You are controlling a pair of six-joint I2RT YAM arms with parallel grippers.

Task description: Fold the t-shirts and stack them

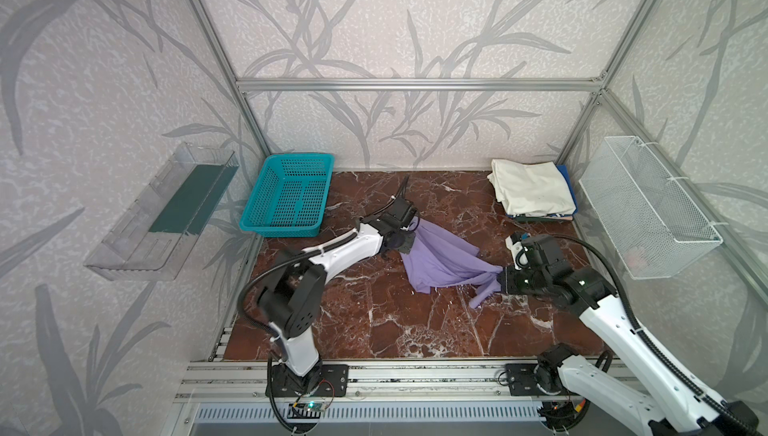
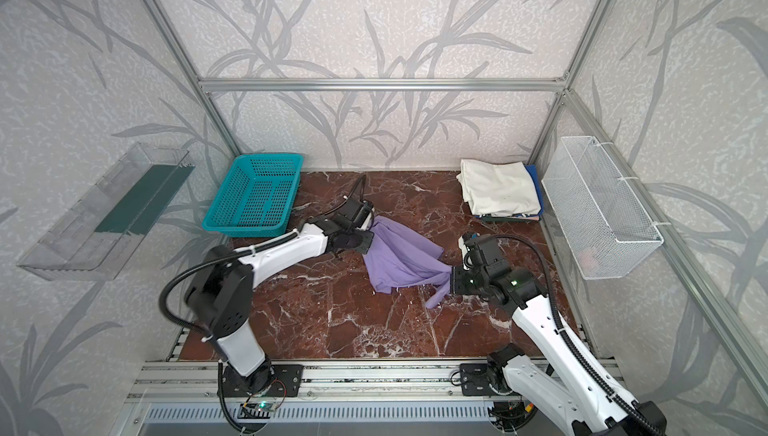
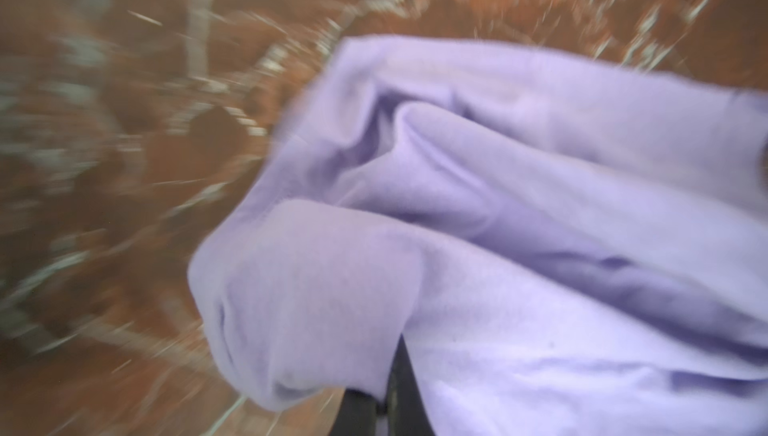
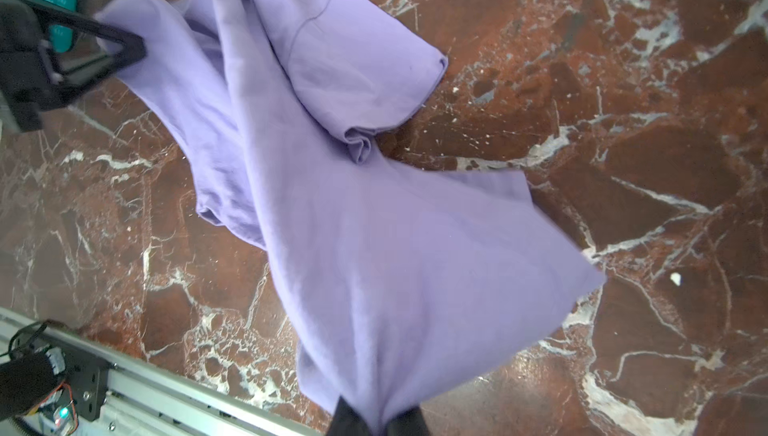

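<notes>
The left jaws are pressed together on one bunched end of the single lavender t-shirt point(image 1: 440, 259). The right jaws pinch its opposite end. The cloth stretches between the two arms, with its lower folds lying on the table point(image 1: 374, 321) near the middle. In the far right corner sits one folded stack with one cream t-shirt point(image 1: 534, 192) on top. Blue and dark edges point(image 1: 566, 175) show beneath it, but how many shirts they belong to cannot be told. One teal basket point(image 1: 286, 197) stands in the far left corner.
</notes>
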